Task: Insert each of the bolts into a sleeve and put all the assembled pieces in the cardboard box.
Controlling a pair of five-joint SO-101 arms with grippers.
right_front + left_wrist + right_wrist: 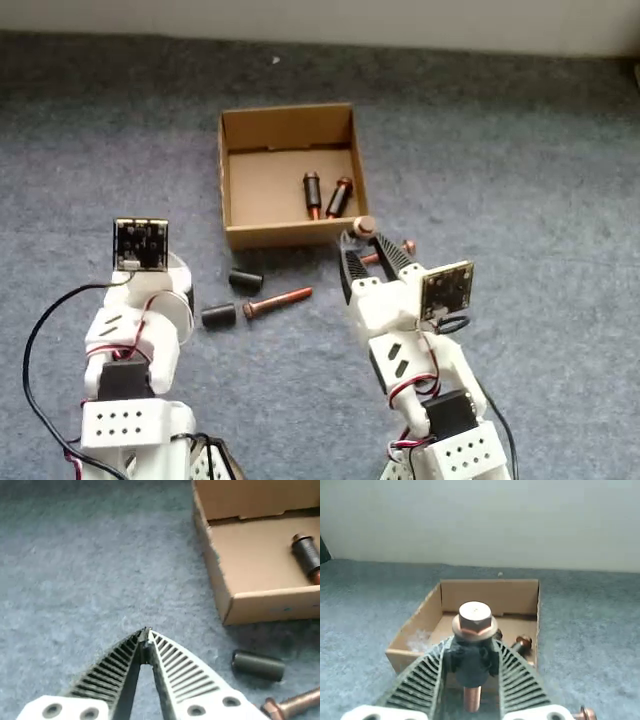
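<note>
My right gripper (472,649) is shut on a black sleeve with a copper bolt (474,621) standing upright in it. In the high view this piece (363,227) is held just outside the front right corner of the cardboard box (285,236). Two assembled pieces (312,193) (340,197) lie inside the box. On the carpet lie a loose bolt (278,300), two loose sleeves (245,281) (218,316), and another bolt (395,250) beside the right gripper. My left gripper (145,636) is shut on nothing, low over bare carpet left of the sleeve (258,665).
Grey carpet covers the whole work area, with a pale wall (480,520) behind the box. The left arm (135,330) stands at the front left, the right arm (430,400) at the front right. The box's front wall (270,607) is close to the loose sleeves.
</note>
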